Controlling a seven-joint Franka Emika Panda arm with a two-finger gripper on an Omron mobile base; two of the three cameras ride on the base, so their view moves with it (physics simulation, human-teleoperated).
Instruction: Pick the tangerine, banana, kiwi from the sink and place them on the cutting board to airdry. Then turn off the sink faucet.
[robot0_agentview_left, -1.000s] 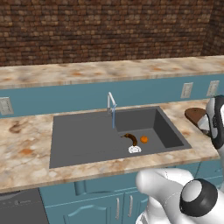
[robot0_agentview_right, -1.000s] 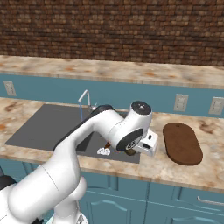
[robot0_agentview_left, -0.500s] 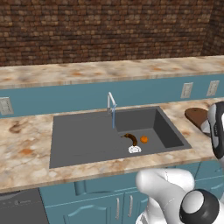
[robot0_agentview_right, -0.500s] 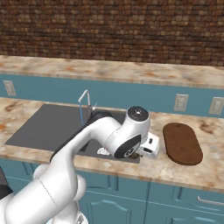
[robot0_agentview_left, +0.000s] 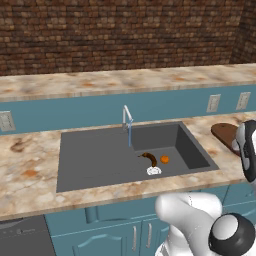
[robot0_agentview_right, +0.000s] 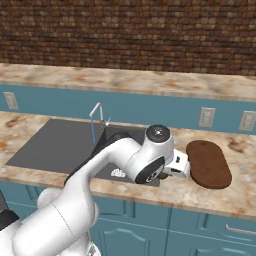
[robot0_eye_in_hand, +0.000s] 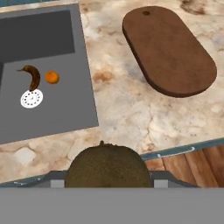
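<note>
Gripper (robot0_eye_in_hand: 109, 186) clenched on one kiwi (robot0_eye_in_hand: 108, 168) above counter's front edge, one bare cutting board (robot0_eye_in_hand: 169, 49) at 1 o'clock, open counter (robot0_eye_in_hand: 127, 109) between, one banana (robot0_eye_in_hand: 32, 75), one tangerine (robot0_eye_in_hand: 52, 77) in sink (robot0_eye_in_hand: 83, 109) at 10 o'clock.

Home kitchen, rendered. Marble-look countertop (robot0_agentview_left: 30, 170) over teal cabinet doors (robot0_agentview_right: 210, 227); dark grey sink (robot0_agentview_left: 100, 155) set into it, silver faucet (robot0_agentview_left: 127, 117) at the basin's 12 o'clock edge. Teal backsplash with wall outlets (robot0_agentview_right: 206, 117), upper ledge, red brick wall (robot0_agentview_left: 120, 30) behind. Brown cutting board (robot0_agentview_right: 207, 162) at 3 o'clock of the sink. Fruit in the basin: banana (robot0_eye_in_hand: 31, 75), tangerine (robot0_eye_in_hand: 52, 77).
</note>
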